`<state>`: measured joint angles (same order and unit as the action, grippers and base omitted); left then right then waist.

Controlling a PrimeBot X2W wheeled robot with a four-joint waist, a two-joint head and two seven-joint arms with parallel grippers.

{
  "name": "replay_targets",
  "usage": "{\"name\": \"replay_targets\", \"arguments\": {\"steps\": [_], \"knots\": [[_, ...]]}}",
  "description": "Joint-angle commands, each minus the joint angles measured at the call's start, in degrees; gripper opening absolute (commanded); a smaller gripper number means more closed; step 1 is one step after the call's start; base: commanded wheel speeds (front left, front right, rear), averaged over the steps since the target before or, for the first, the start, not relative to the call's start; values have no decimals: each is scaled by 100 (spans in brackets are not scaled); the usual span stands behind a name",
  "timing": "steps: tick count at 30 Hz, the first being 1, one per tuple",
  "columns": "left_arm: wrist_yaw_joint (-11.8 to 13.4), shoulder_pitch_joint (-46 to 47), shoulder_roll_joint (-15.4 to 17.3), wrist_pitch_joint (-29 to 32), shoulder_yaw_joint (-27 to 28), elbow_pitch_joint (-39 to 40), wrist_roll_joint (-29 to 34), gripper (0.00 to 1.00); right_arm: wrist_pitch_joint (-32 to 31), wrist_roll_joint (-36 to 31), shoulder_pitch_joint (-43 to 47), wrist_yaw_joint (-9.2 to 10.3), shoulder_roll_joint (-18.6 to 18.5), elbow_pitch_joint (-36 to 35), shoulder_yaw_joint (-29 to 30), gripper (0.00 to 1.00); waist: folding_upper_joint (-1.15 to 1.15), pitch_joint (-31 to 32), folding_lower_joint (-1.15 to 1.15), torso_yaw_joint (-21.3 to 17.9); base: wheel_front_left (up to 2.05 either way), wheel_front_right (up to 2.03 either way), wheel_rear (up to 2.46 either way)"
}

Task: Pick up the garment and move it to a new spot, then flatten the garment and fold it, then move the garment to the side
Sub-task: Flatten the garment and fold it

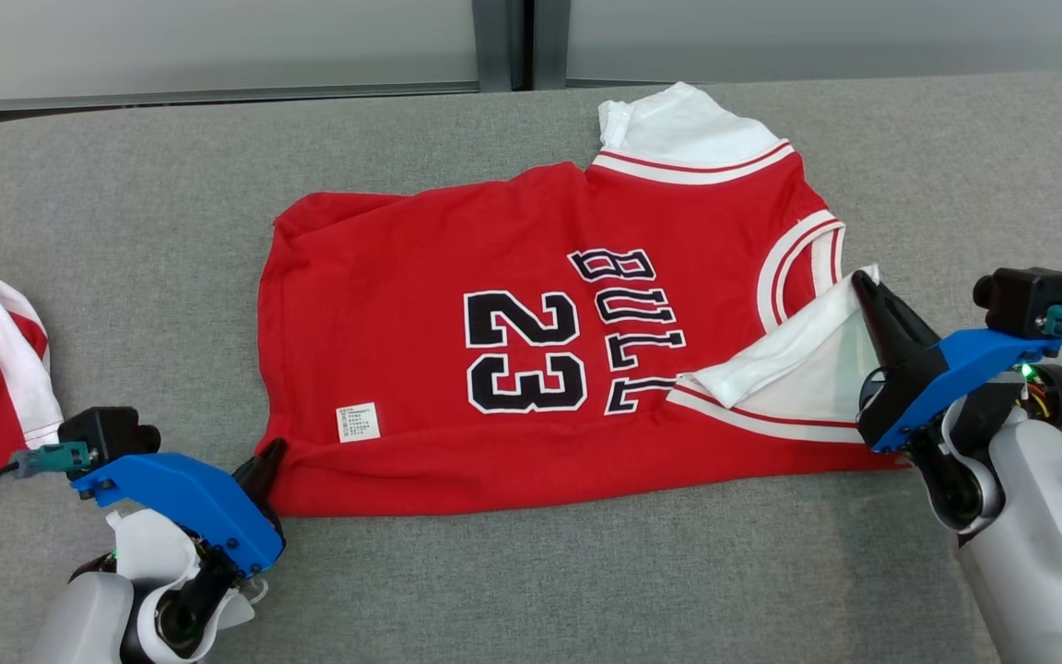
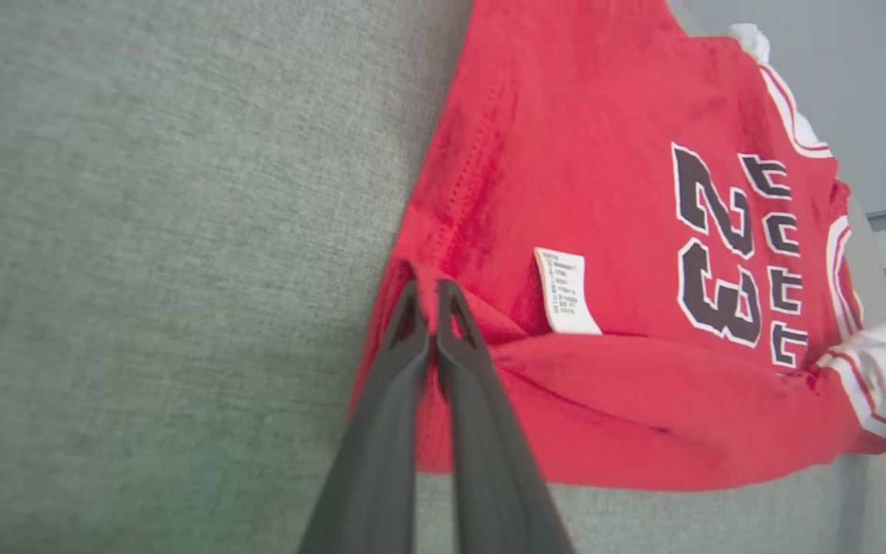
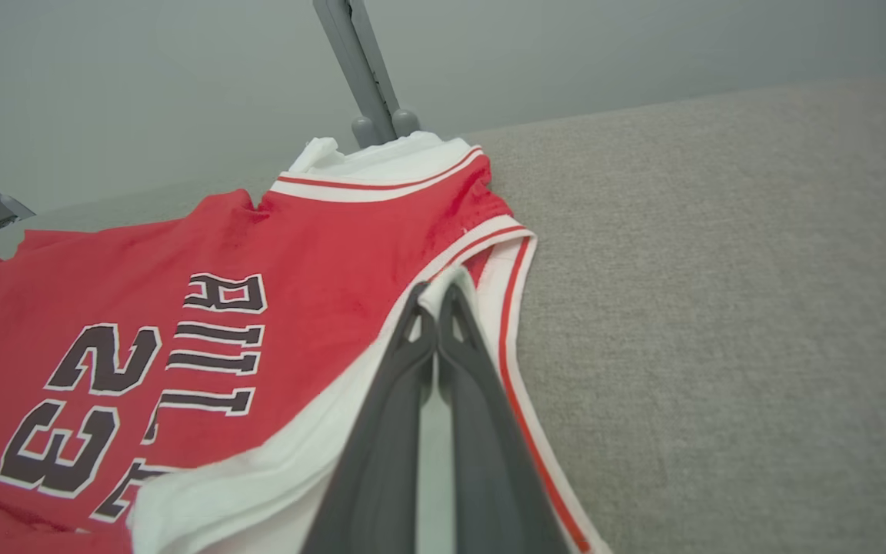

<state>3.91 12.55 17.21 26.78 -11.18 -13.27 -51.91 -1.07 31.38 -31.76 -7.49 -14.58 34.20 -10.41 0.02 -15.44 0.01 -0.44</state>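
One red jersey [image 1: 383, 304] lies mid-frame on the grey bench [image 1: 125, 184] in the head view, long axis left to right, collar rightward. Left fingers [image 1: 264, 466], lower left, pinch the hem corner; right fingers [image 1: 881, 318] pinch the white sleeve [image 1: 808, 360]. Left wrist view: left fingers [image 2: 389, 400] clenched on red hem. Right wrist view: right fingers [image 3: 389, 408] clenched on sleeve edge.

Red jersey [image 1: 402, 304], black "23", white sleeves; lying sideways, nearly flat, mid surface [image 1: 586, 590], near edge folded over.
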Motion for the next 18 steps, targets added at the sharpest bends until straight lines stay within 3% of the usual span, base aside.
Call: {"name": "replay_targets", "arguments": {"steps": [1, 4, 8, 13, 18], "knots": [[-47, 76, -55, -111, 47, -23, -30, 100, 150, 43, -108, 0, -1, 60, -70, 100, -2, -5, -1, -7, 0, 0, 0], [-144, -60, -104, -497, 88, -64, 62, 100, 728, -2, -134, 0, -51, 167, -267, 100, -2, 4, -1, -20, 0, 0, 0], [-158, -219, -134, -1519, 120, 68, 593, 100, 1416, -236, 59, 0, -162, 159, -350, 100, -2, 89, -1, -9, 0, 0, 0], [8, -427, -71, -2961, -106, 407, 1689, 100, 1618, -767, 521, 0, -160, -360, -2, 100, -2, 284, -1, 10, 0, 0, 0], [254, -656, -40, -3741, -306, 577, 2379, 100, 1626, -1227, 1385, 0, 26, -1282, 490, 100, -2, 515, -1, -14, 0, 0, 0]]}}
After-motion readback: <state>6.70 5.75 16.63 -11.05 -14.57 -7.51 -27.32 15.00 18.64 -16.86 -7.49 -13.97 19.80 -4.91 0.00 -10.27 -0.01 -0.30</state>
